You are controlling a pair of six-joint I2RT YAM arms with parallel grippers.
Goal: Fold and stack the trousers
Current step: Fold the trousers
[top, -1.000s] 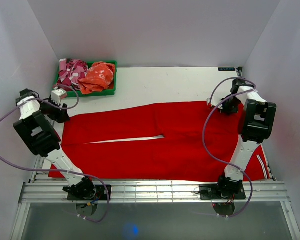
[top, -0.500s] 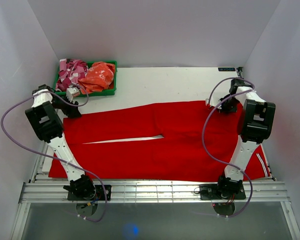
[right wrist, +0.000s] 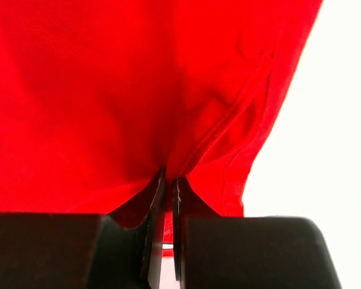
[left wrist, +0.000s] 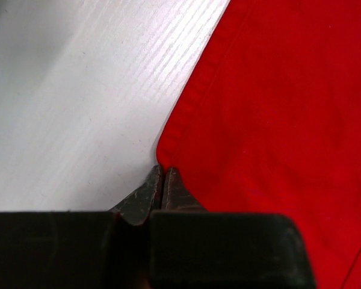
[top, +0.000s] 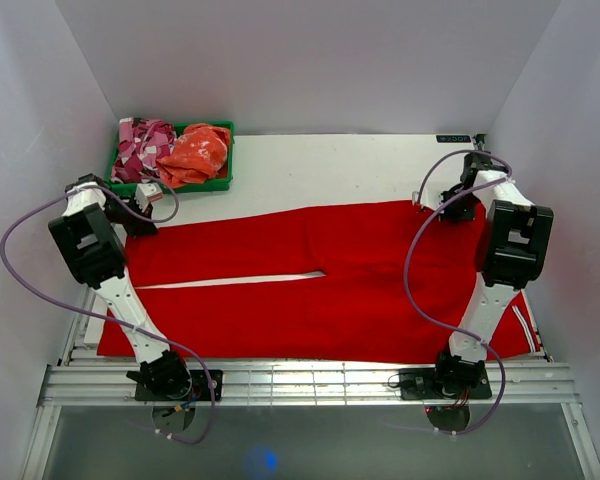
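At 6 o'clock, a ribbed metal rail ran along the near edge of the white worktop. Just beyond it the trousers were spread flat, almost filling the worktop's width. The waist lay at 3 o'clock and the hems at 9 o'clock. The legs lay side by side, with a thin pale sliver of worktop showing between them. The cloth was plain, bright red and matte, and smooth over most of its area. A stitched hem was seen in the left wrist view.

Both corners of the far edge were addressed, judged to be in readiness for drawing that edge toward 6 o'clock in a first lengthwise fold. At 2 o'clock the right jaws were clamped on the waist corner, with cloth drawn into them in converging creases. At 10 o'clock the left jaws were pressed together at the corner of the far leg's hem. The corner met their tips, and cloth was caught between them. A grip at each end was judged likely to keep the long edge straight when lifted.

Farthest, at 11 o'clock, a green bin held a crumpled patterned garment and an orange garment, apart from the trousers.
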